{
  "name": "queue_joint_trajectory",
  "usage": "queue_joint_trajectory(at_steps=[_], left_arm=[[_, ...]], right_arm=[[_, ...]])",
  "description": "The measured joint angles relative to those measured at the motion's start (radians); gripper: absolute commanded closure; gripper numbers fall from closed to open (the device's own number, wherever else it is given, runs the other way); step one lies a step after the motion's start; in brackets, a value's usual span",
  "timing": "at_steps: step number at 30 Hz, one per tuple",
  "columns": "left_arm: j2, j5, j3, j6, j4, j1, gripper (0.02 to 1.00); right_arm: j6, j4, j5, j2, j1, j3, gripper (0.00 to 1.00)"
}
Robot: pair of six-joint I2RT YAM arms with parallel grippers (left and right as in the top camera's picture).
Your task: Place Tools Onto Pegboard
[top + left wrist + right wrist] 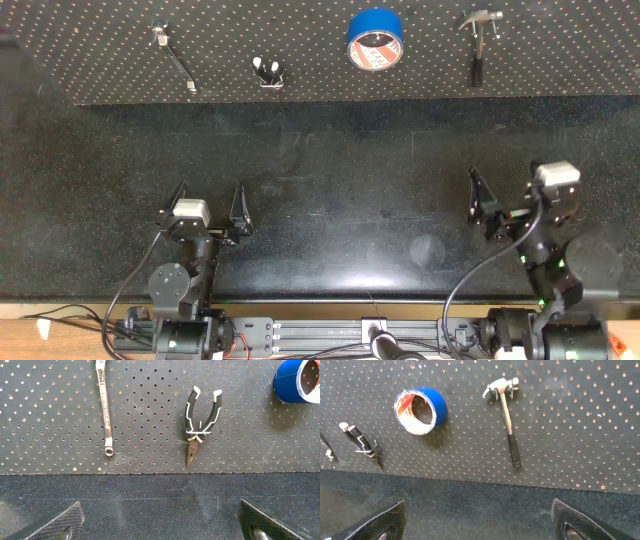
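On the black pegboard (300, 30) at the back hang a silver wrench (175, 58), black-and-white pliers (268, 72), a roll of blue tape (375, 40) and a hammer (480, 42). My left gripper (210, 205) is open and holds nothing, well above the mat and well short of the board. Its wrist view faces the wrench (105, 407), the pliers (200, 422) and the tape (297, 380). My right gripper (505, 205) is open and holds nothing at the right of the mat. Its wrist view faces the tape (420, 410), the hammer (506, 415) and the pliers (362, 445).
A black mat (340, 200) covers the table between the arms and the pegboard, with nothing lying on it. Both arm bases and their cables sit along the front edge (320, 310).
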Motion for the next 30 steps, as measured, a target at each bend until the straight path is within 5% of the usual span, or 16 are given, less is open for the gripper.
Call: queue_joint_trajectory(at_steps=[11,19,24,30], left_arm=[[0.0,0.0,0.0,0.0,0.0,0.0,0.023],[0.0,0.0,0.0,0.0,0.0,0.0,0.023],[0.0,0.0,0.0,0.0,0.0,0.0,0.023],[0.0,0.0,0.0,0.0,0.0,0.0,0.023]], right_arm=[[0.079,0.368,0.057,-0.307,0.0,-0.413,0.064],[0.106,0.315,0.196,-0.348,0.069,-0.51,0.064],[-0.058,0.314,0.207,-0.35,0.06,-0.51,0.062],[-0.083,0.314,0.21,-0.35,0.022,-0.51,0.062]])
